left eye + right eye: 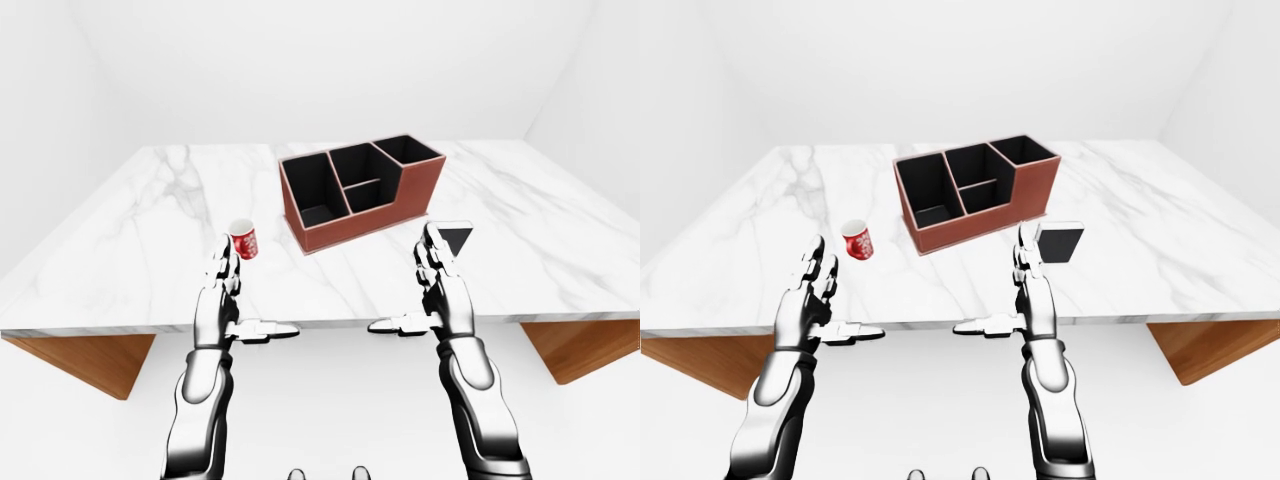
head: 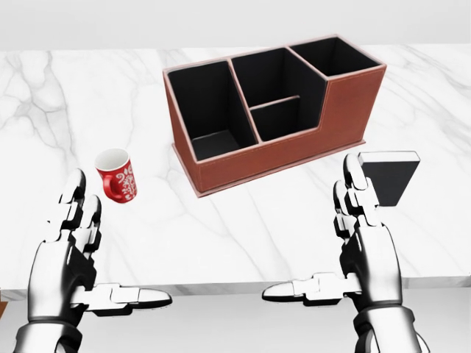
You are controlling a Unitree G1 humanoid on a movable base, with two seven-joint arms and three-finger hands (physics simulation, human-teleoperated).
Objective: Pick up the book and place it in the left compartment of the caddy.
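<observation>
A black book (image 2: 391,177) with white page edges stands on the marble table (image 2: 221,228), right of the caddy in the head view. The brown caddy (image 2: 346,110) has black insides; its left compartment (image 2: 206,110) is empty. My right hand (image 2: 316,235) is open, fingers pointing up, and its fingertips (image 2: 353,170) overlap the book's left edge in the head view; I cannot tell if they touch. My left hand (image 2: 110,250) is open too, over the table's near edge, just below the red cup.
A red patterned cup (image 2: 118,175) stands upright left of the caddy. The table's near edge runs along the bottom of the head view. Wooden supports (image 1: 80,360) show under the tabletop at both sides. White walls surround the table.
</observation>
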